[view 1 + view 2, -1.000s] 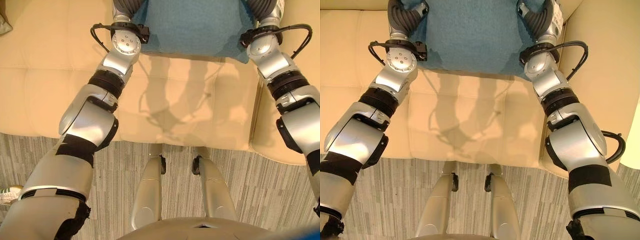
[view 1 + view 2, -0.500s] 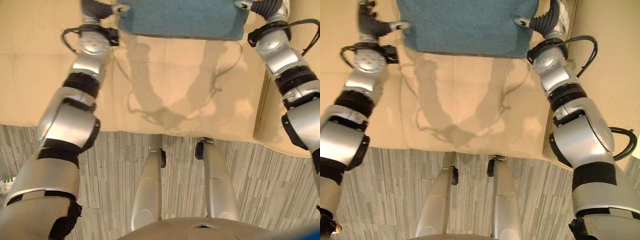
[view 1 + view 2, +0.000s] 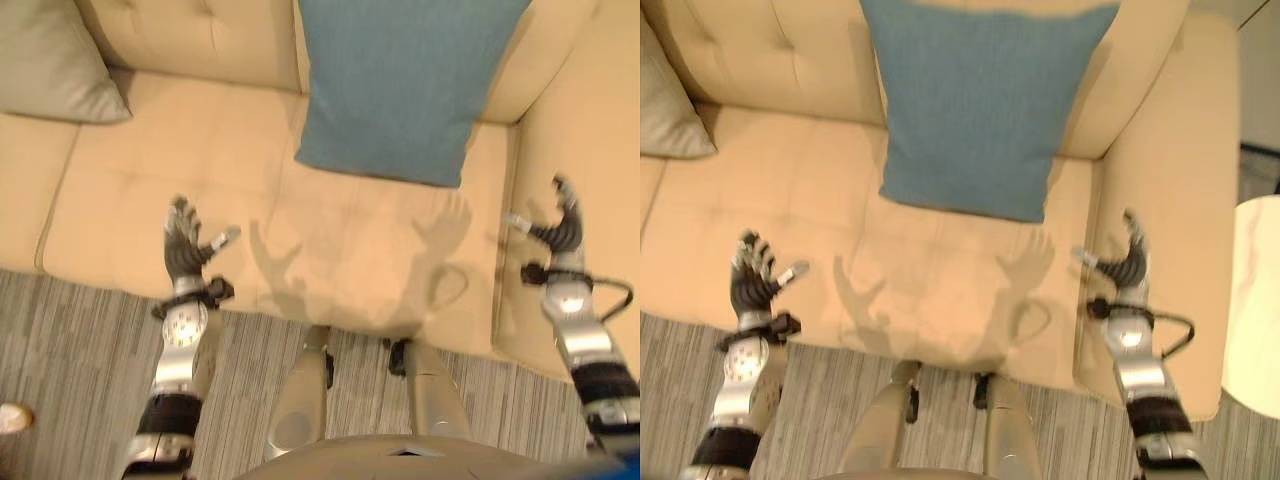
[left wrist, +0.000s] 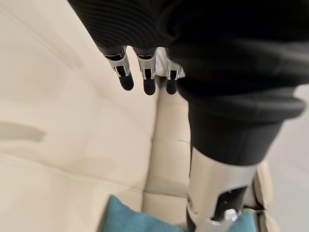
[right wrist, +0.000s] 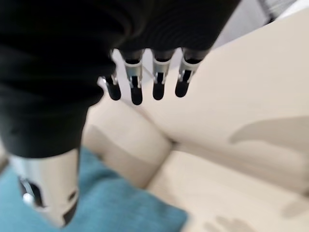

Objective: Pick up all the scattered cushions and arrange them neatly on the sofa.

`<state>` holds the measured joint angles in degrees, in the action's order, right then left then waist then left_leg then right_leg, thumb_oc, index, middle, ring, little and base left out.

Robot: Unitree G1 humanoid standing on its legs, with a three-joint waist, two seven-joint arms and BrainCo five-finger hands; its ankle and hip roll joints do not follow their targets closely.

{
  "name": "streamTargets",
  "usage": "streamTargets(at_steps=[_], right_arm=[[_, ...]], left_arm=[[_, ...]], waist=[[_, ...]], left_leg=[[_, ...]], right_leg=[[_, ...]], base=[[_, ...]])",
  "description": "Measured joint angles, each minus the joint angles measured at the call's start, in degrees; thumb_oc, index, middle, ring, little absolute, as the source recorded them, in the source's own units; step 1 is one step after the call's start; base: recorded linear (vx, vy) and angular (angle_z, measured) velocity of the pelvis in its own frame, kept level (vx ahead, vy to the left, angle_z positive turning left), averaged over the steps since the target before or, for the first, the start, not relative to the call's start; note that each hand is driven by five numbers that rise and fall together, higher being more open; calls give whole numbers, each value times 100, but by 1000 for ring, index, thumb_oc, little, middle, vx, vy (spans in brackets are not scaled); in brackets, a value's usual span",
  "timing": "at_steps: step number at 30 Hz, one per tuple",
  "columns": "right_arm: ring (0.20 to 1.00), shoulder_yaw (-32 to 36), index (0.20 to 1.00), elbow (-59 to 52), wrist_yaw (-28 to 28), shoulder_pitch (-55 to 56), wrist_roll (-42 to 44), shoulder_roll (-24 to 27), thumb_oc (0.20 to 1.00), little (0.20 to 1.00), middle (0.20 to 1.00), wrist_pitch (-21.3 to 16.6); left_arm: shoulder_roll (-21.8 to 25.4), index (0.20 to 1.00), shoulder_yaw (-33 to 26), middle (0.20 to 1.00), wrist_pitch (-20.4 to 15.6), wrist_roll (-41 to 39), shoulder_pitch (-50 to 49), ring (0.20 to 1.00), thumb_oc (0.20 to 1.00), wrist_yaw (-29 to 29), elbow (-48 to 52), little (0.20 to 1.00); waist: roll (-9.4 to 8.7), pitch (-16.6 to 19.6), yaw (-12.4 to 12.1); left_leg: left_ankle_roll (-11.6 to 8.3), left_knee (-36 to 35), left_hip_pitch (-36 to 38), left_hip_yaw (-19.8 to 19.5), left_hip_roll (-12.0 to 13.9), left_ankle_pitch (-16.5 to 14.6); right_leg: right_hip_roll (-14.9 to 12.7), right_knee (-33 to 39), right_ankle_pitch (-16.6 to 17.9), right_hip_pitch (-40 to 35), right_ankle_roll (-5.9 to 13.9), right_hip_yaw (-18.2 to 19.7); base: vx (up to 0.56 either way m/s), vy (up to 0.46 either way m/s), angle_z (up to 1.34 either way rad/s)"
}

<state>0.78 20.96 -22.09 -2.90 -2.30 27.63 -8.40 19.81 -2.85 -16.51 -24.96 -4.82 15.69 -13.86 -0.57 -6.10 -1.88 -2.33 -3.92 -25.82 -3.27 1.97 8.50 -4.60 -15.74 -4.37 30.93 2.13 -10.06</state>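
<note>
I see the blue cushion [image 3: 965, 105] standing upright against the backrest of the cream sofa [image 3: 780, 200], its lower edge on the seat, near the armrest [image 3: 1165, 190] on my right. A grey-beige cushion [image 3: 50, 70] lies in the seat's far left corner, well apart from the blue one. My left hand [image 3: 182, 245] hovers over the front edge of the seat with fingers spread straight and thumb out to the side — nothing in it. My right hand [image 3: 1127, 262] is raised beside the armrest, fingers likewise straight and empty — its wrist view shows the dark fingertips [image 5: 136, 94] in a row above the seat. A striped grey carpet [image 3: 90, 330] runs in front of the sofa.
</note>
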Motion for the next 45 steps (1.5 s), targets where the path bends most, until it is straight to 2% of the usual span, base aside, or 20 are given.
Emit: streamTargets(at_steps=[5,8,12,14,16,23,27,29,30,31,32,33,34,35,37,39,42,43,44,45], right_arm=[[1000,-148,1000,476,349,645,-409,-342,1000,1000,1000,-34],[1000,-654,1000,1385,575,648,-599,-385,1000,1000,1000,-34],[1000,-1340,1000,2912,755,481,-1054,-463,1000,1000,1000,-6],[1000,-1571,1000,3782,838,335,-1149,-522,1000,1000,1000,26],[1000,-1569,1000,4258,849,391,-1159,-516,1000,1000,1000,88],[1000,-1550,1000,4473,915,515,-1152,-647,1000,1000,1000,125],[1000,-1560,1000,4682,942,350,-1136,-720,1000,1000,1000,126],[1000,-1559,1000,4865,979,77,-1136,-731,1000,1000,1000,163],[1000,-1549,1000,4856,973,8,-1133,-703,1000,1000,1000,191],[1000,-1550,1000,4805,968,-19,-1134,-650,1000,1000,1000,187],[1000,-1537,1000,4781,945,-12,-1132,-589,1000,1000,1000,203],[1000,-1515,1000,4808,944,34,-1130,-573,1000,1000,1000,259],[1000,-1497,1000,4861,951,110,-1127,-578,1000,1000,1000,301],[1000,-1462,1000,4913,957,117,-1115,-578,1000,1000,1000,328],[1000,-1311,1000,4927,958,39,-1014,-594,1000,1000,1000,370],[1000,-1295,1000,4977,953,-57,-1020,-655,1000,1000,1000,373],[1000,-1302,1000,4998,938,-176,-1031,-726,1000,1000,1000,491],[1000,-1325,1000,5047,945,-199,-1035,-780,1000,1000,1000,516],[1000,-1350,1000,5156,943,-240,-1036,-855,1000,1000,1000,556],[1000,-1469,1000,5283,949,-309,-1037,-909,1000,1000,1000,570]], left_arm=[[-108,1000,358,1000,233,353,-535,1000,1000,-470,-631,1000],[-157,1000,637,1000,452,596,-716,1000,1000,-698,-1753,1000],[-187,1000,796,1000,680,1131,-504,1000,1000,-751,-3928,1000],[-352,1000,790,1000,747,1402,-247,1000,1000,-830,-5208,1000],[-382,1000,738,1000,783,1745,-273,1000,1000,-833,-5977,1000],[-385,1000,738,1000,866,2004,-391,1000,1000,-913,-5937,1000],[-439,1000,739,1000,901,2202,-114,1000,1000,-923,-5839,1000],[-362,1000,727,1000,966,2199,255,1000,1000,-933,-5930,1000],[-353,1000,726,1000,983,2196,357,1000,1000,-940,-5943,1000],[-381,1000,725,1000,1005,2186,385,1000,1000,-947,-5941,1000],[-432,1000,724,1000,999,2182,395,1000,1000,-944,-5930,1000],[-475,1000,727,1000,985,2183,413,1000,1000,-944,-5884,1000],[-549,1000,731,1000,982,2184,466,1000,1000,-944,-5798,1000],[-604,1000,738,1000,999,2183,495,1000,1000,-944,-5821,1000],[-642,1000,744,1000,1000,2183,586,1000,1000,-940,-5826,1000],[-607,1000,792,1000,1010,2183,642,1000,1000,-938,-5833,1000],[-574,1000,953,1000,1036,2176,629,1000,1000,-904,-5827,1000],[-582,1000,1011,1000,1087,2172,651,1000,1000,-907,-5829,1000],[-564,1000,1004,1000,1092,2169,673,1000,1000,-896,-5805,1000],[-543,1000,998,1000,1106,2169,675,1000,1000,-890,-5772,1000]], waist=[[-21,435,166],[37,622,240],[80,752,245],[102,826,234],[80,872,234],[77,817,218],[157,303,76],[-172,25,38],[-351,-33,28],[-458,-16,87],[-382,3,194],[-279,62,283],[-127,142,380],[-73,172,491],[150,273,535],[52,281,524],[-176,143,463],[-162,114,425],[-96,28,377],[-81,-2,366]], left_leg=[[30,-107,769,55,21,-35],[59,-159,1215,142,35,-120],[107,-134,1660,263,42,-203],[121,-137,1835,270,36,-247],[120,-141,2125,305,46,-358],[105,-136,2326,290,173,-402],[-216,217,2096,49,383,-304],[-832,565,1736,-177,113,294],[-759,974,1652,-194,-42,123],[-514,1777,1571,-88,-190,-506],[-378,2112,1789,-6,-152,-959],[-364,1955,2084,31,-90,-1136],[-323,1407,2608,227,-26,-1335],[-322,977,2874,328,-10,-1352],[-99,172,3209,419,36,-1272],[162,36,3162,424,-132,-1227],[489,103,3003,596,-689,-1051],[631,205,2865,715,-706,-998],[779,220,2724,859,-686,-899],[881,238,2597,903,-684,-815]], right_leg=[[41,341,27,-860,37,-5],[61,604,74,-1389,76,5],[82,889,142,-1924,127,64],[94,1116,224,-2195,151,68],[123,1290,231,-2537,155,125],[289,1621,304,-2943,84,120],[574,1759,344,-2945,-112,-16],[301,1663,396,-2775,-442,-41],[136,1834,625,-2803,-627,-88],[51,2058,838,-2879,-613,-111],[71,2105,856,-2942,-586,-176],[125,2103,859,-2939,-588,-215],[185,2100,918,-2933,-571,-272],[206,2097,938,-2913,-542,-335],[308,1924,1004,-2657,-447,-325],[132,1757,1130,-2394,-284,-266],[-338,1550,1272,-2000,111,0],[-468,1465,1187,-1887,409,69],[-499,917,963,-1630,712,75],[-489,204,722,-1390,756,155]], base=[[24,52,-4],[14,47,-5],[24,21,-10],[77,-5,-6],[82,-57,-13],[-2,-105,2],[-145,-89,19],[-204,39,10],[-162,74,-4],[-62,79,4],[-67,122,24],[-90,146,40],[-96,155,44],[-100,132,33],[-185,169,2],[-205,148,-17],[-248,123,-27],[-220,69,-38],[-230,61,-28],[-149,-15,-21]])
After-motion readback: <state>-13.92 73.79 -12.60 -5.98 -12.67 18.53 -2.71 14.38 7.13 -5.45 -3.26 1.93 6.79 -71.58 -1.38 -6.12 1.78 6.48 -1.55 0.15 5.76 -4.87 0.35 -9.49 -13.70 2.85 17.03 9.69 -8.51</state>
